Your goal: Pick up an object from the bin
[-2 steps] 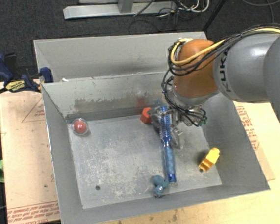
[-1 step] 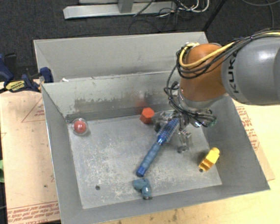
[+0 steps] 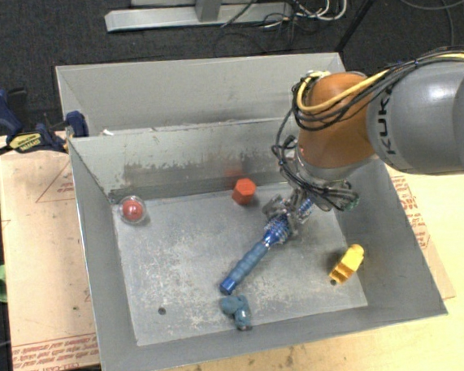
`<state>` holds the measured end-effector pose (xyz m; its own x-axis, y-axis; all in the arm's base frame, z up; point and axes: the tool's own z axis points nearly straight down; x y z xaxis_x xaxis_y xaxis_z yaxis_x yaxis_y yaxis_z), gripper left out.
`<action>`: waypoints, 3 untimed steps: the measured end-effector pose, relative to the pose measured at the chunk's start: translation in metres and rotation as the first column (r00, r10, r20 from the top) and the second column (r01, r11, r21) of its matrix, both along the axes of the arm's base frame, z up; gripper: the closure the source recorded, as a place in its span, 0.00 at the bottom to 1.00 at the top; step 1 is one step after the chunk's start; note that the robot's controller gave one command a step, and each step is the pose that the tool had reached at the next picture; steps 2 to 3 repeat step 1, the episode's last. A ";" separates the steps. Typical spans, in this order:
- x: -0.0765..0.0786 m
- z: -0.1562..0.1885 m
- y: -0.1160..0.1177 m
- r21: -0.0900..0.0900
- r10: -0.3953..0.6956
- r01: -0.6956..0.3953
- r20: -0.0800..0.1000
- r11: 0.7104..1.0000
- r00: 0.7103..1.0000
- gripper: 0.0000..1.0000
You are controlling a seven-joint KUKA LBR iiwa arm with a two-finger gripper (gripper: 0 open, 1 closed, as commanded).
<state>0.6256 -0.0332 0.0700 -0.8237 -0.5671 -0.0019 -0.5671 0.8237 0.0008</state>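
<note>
My gripper [image 3: 288, 214] is low in the middle right of the bin, under the orange wrist cover. Its fingers are at the upper end of a long blue ribbed stick [image 3: 255, 257], which slants down to the left across the bin floor. A small orange cylinder [image 3: 244, 190] stands just to the gripper's upper left, by the back wall. A yellow plastic piece [image 3: 346, 263] lies to the lower right of the gripper.
A blue-grey lump [image 3: 237, 309] lies at the front wall near the stick's lower end. A red ball in a clear shell [image 3: 132, 209] sits in the back left corner. The arm reaches in from the right.
</note>
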 end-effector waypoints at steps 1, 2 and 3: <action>-0.007 0.168 -0.004 -0.002 -0.001 0.001 0.010 1.000 1.000 1.00; -0.007 0.168 -0.004 -0.002 -0.001 0.001 0.010 1.000 1.000 1.00; -0.007 0.168 -0.004 -0.002 -0.001 0.001 0.010 1.000 1.000 1.00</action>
